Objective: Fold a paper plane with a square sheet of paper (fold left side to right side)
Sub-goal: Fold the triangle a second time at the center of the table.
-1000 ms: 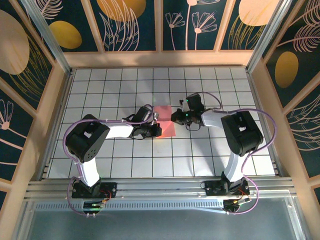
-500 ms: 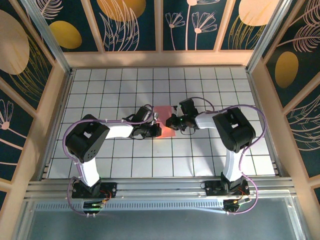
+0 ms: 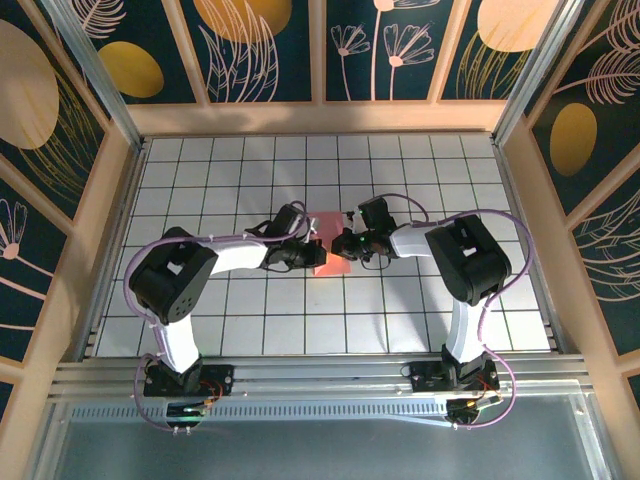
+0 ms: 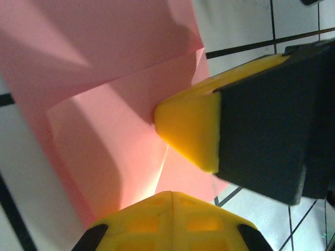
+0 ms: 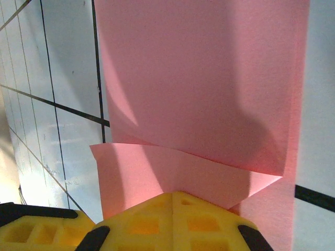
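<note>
The square sheet of paper [image 3: 328,224] lies salmon-pink at the table's middle, partly folded, with one layer over another [image 5: 209,78]. My left gripper [image 3: 316,256] is at its left side, jaws shut, with the tips [image 4: 172,194] resting on the paper [image 4: 104,78] by a crease. From the right, my right gripper [image 3: 342,243] meets it. It is also shut, its tip [image 5: 175,196] on the upper flap near its edge. In the left wrist view the right gripper's yellow fingertip [image 4: 183,125] touches the paper close to mine. Neither gripper holds the sheet between its fingers.
The white gridded table [image 3: 250,170] has wooden side rails [image 3: 105,230] and a patterned back wall. Both arms bend inward from their bases at the near edge, and purple cables loop over them. Free grid squares lie all around the paper.
The right arm lowered its gripper onto the paper's right side. The left gripper shifted slightly up and right along the paper. Both stayed shut.
</note>
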`<state>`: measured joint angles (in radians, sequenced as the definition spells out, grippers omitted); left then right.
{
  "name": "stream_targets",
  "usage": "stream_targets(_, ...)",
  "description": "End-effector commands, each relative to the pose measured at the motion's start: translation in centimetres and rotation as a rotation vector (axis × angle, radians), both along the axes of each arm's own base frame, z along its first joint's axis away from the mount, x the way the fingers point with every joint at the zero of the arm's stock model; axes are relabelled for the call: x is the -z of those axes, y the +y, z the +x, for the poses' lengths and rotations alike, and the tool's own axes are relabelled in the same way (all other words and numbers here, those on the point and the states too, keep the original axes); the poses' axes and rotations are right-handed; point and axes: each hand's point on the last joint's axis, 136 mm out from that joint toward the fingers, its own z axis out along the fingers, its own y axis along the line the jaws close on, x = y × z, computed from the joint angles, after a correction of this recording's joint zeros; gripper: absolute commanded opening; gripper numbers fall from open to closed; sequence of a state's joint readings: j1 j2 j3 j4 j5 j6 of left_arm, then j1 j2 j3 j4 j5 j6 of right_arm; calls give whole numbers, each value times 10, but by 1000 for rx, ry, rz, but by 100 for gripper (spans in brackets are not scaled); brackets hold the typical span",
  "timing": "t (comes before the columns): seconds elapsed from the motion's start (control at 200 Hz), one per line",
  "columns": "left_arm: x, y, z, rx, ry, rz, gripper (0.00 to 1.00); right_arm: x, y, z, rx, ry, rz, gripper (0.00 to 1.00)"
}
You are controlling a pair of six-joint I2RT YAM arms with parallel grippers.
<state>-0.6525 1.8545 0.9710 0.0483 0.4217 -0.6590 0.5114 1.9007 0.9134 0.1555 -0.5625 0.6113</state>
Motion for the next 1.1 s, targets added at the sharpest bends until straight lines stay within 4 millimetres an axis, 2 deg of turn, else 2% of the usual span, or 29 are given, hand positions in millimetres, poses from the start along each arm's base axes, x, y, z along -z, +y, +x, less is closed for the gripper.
stream_targets(0.0, 1, -7, 3, 23, 19, -17, 0, 36, -21, -17, 20, 96, -114, 0)
stream_targets(0.205, 12, -7, 1, 33, 39, -7, 0, 39, -22, -18, 20, 105, -122, 0)
stream_targets(0.505, 30, 6, -9, 32, 63, 51, 0, 44, -25, -19, 22, 113, -146, 0)
stream_targets(0.631, 30, 8, -9, 31, 60, 59, 0, 46, -27, -19, 23, 116, -156, 0)
stream_targets(0.661, 37, 14, -17, 32, 81, 73, 0, 47, -28, -20, 23, 119, -159, 0)
stream_targets(1.091, 41, 27, -37, 84, 76, 100, 0, 53, -35, -19, 29, 131, -181, 0)
